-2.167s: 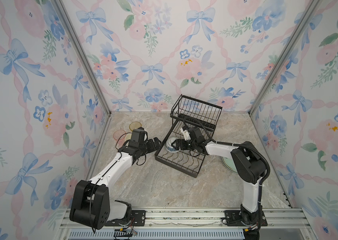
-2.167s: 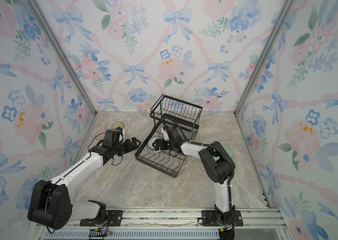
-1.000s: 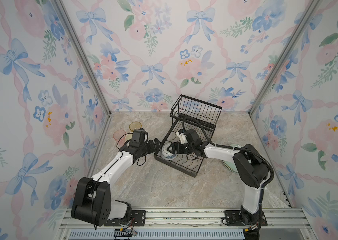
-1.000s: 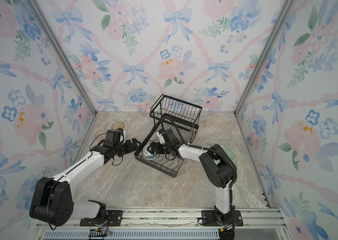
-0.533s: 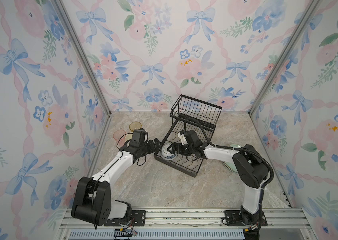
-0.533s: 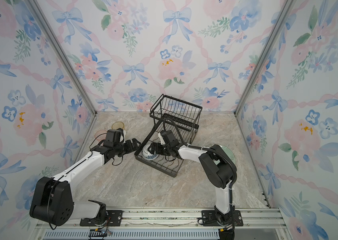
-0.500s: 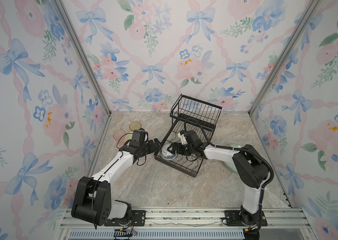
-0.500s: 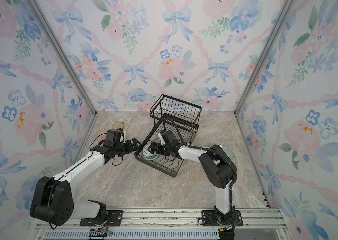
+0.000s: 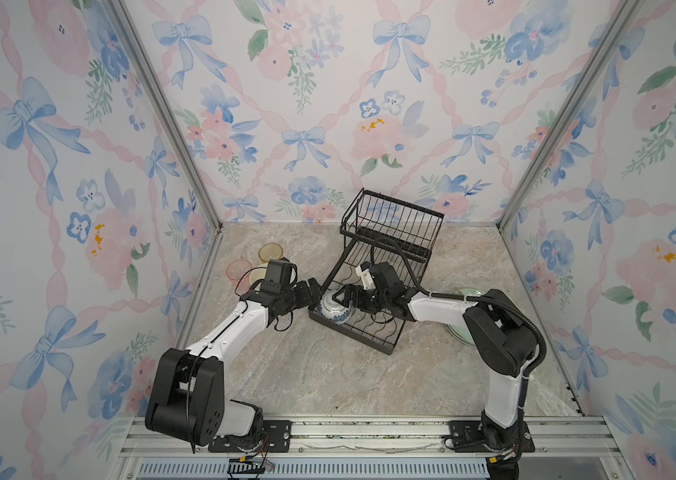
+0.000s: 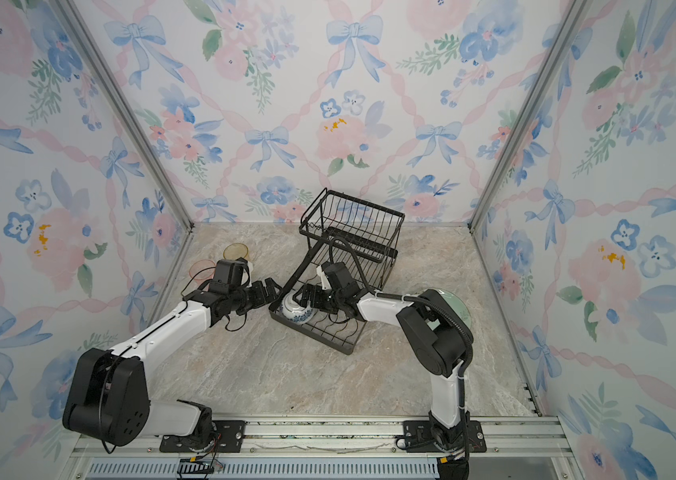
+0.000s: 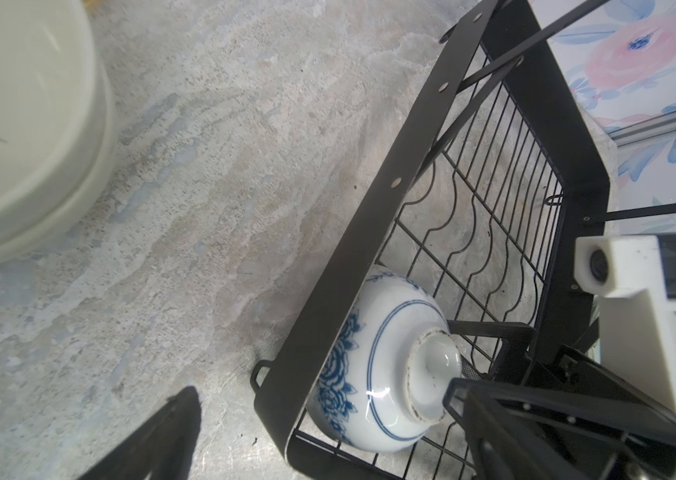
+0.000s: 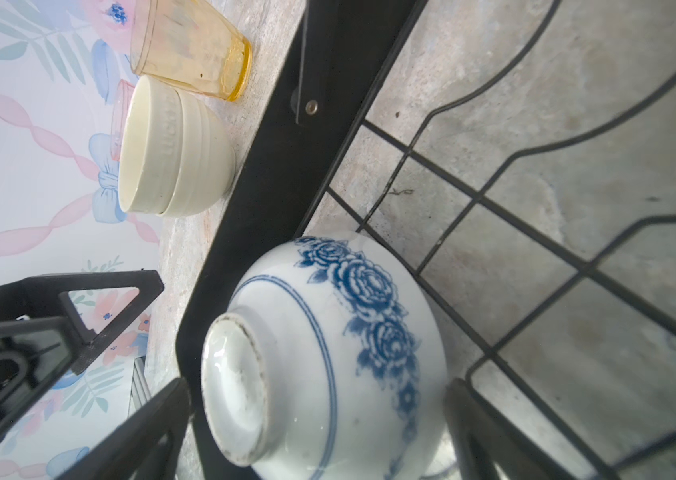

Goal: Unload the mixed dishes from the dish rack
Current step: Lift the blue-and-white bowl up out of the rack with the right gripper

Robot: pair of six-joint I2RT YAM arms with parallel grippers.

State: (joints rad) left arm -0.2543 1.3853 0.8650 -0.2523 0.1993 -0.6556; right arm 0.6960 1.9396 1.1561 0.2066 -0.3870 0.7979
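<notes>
Dish rack [image 9: 386, 245] is sitting mid-desk toward the back wall, turned at an angle, with its raised basket at the far end and its long flat tray running toward the arms.

Blue-and-white patterned bowl [image 9: 334, 309] is lying in the near-left corner of the tray. It is upside down, beside the tray's wall, its foot ring facing up.

Right claw [image 9: 342, 300] is reaching into the tray. It is spread wide and straddling the bowl, one finger by the foot and one by the far flank. The right wrist view is not showing whether the pads are pressing. The bowl's weight is resting on the wires.

Left claw [image 9: 314, 293] is hanging just outside the same corner, fully released and grasping nothing. One finger [image 11: 161, 436] is showing over bare desk [image 9: 328, 374].

Already out on the desk, left of the rack:
- Cream bowls [image 12: 170, 153] are standing nested together.
- Yellow tumbler [image 9: 271, 252] is standing just behind them.
- Pink tumbler [image 9: 239, 269] is standing beside them, nearer the left wall.

Pale green plate [image 10: 463, 316] is lying on the desk to the right, partly hidden behind the right arm's elbow.
</notes>
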